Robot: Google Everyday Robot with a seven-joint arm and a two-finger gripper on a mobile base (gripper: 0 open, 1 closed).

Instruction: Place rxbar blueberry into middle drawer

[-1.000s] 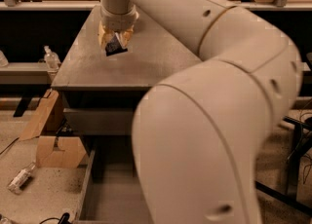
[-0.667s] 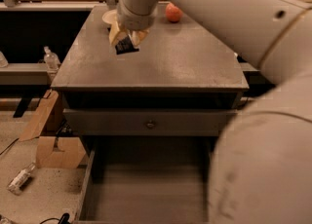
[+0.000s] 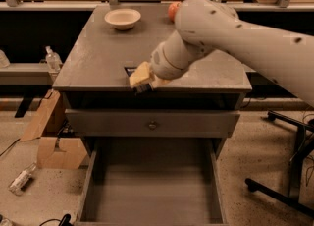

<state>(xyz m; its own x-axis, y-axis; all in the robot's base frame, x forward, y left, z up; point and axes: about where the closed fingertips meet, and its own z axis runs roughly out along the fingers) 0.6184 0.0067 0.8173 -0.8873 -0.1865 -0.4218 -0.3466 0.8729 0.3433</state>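
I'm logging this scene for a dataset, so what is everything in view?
rxbar blueberry: one, dark, in the end effector over the cabinet top's front edge
middle drawer: one, grey, pulled open, under the closed drawer front
bowl: one, cream, cabinet top, back left
fruit: one, orange-red, back of top, partly behind arm
cardboard box: one, brown, floor, left
bottles: two, clear, left ledge and floor
end effector: one, tan, shut on the bar
arm: one, white, reaching in from right

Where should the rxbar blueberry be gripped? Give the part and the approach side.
Probably across its short width, near the middle, coming from above: the rxbar blueberry is thin and flat. The gripper is right against it at the front edge of the cabinet top, hiding most of it.
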